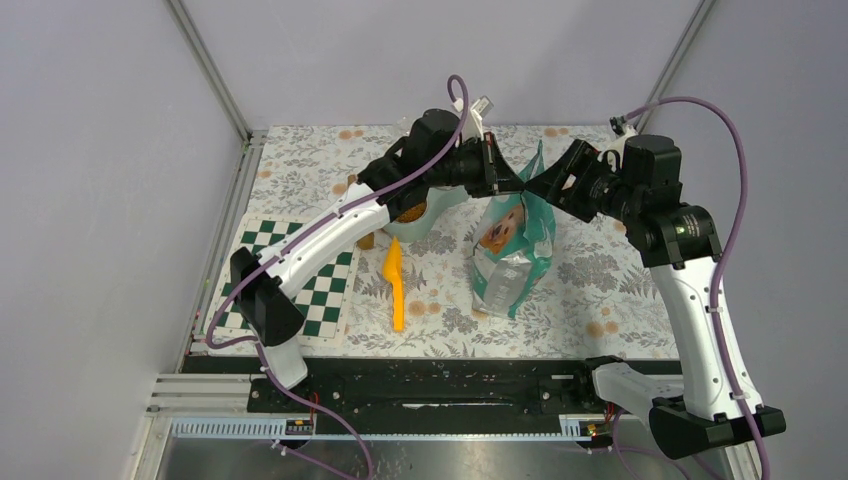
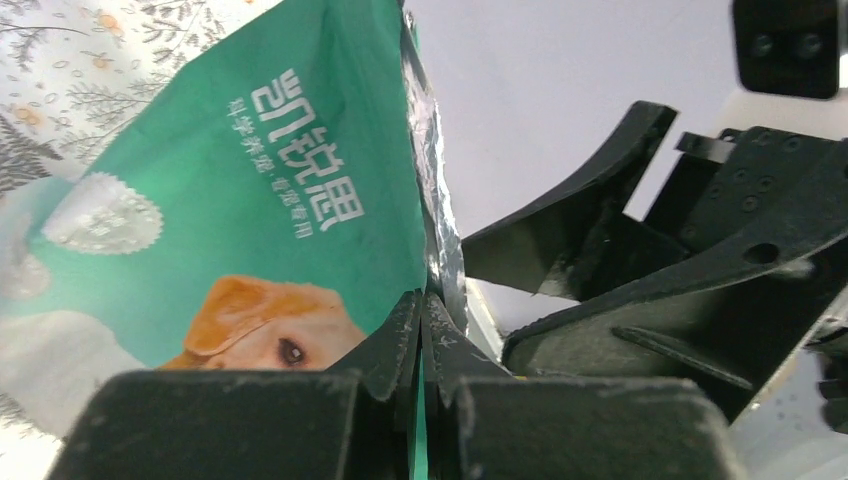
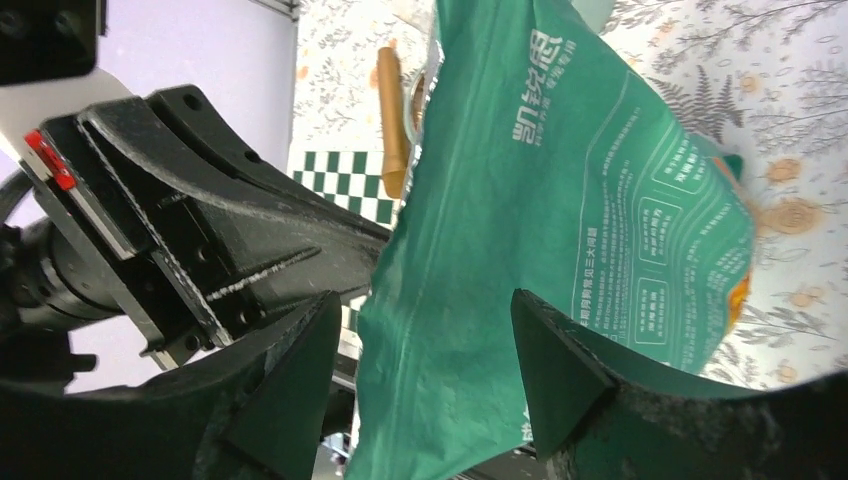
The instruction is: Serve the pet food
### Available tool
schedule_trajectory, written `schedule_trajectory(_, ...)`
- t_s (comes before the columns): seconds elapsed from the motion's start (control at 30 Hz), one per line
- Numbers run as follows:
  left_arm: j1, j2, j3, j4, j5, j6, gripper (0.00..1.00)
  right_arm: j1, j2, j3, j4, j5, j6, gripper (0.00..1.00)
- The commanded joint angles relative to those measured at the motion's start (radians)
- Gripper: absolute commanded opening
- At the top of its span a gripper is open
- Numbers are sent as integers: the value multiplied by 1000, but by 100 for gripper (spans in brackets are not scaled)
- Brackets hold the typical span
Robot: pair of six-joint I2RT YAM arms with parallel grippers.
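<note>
Bag [image 1: 512, 255] stands on the tabletop [image 1: 600, 280], top edge pinched by the left end effector [image 2: 419, 305] to steady it; the right end effector [image 3: 425, 300] straddles that edge, spread. Brown pet food [image 1: 407, 213] seemingly shows in a pale bowl [image 1: 428, 226] just left.

- Bag [image 1: 515, 245]: teal-green with white lettering and a golden dog's face; silver along its inner edge.
- Scoop [image 1: 397, 285]: orange.
- Mat [image 1: 320, 295]: dark green and white checks.
- Bench [image 1: 600, 285]: off-white cover printed with grey leafy sprigs and small orange flowers.
- Bowl [image 1: 432, 226]: pale green, with brown pet food [image 1: 408, 213] in it.
- Left tool [image 2: 420, 340] and right tool [image 3: 425, 300]: black.
- Left arm [image 1: 320, 235] and right arm [image 1: 700, 300]: white with black joints.
- Cables [image 1: 466, 108]: purple.
</note>
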Motion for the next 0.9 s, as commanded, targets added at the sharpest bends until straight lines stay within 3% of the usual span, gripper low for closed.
schedule_trajectory(0.0, -2, -12, 40, 94, 89, -106, 0, 1, -12, -14, 117, -40, 105, 71)
schedule_trajectory(0.17, -2, -9, 29, 139, 133, -185, 0, 0, -5, -21, 118, -15, 142, 66)
schedule_trajectory(0.33, -2, -11, -2, 163, 139, -236, 0, 1, -15, -50, 126, -6, 152, 53)
schedule_trajectory(0.73, 4, -31, -72, 211, 129, -299, 0, 1, -73, -97, 102, 62, 118, 0)
schedule_trajectory(0.87, 5, -34, -77, 224, 133, -309, 0, 0, -70, -75, 71, 66, 63, 0)
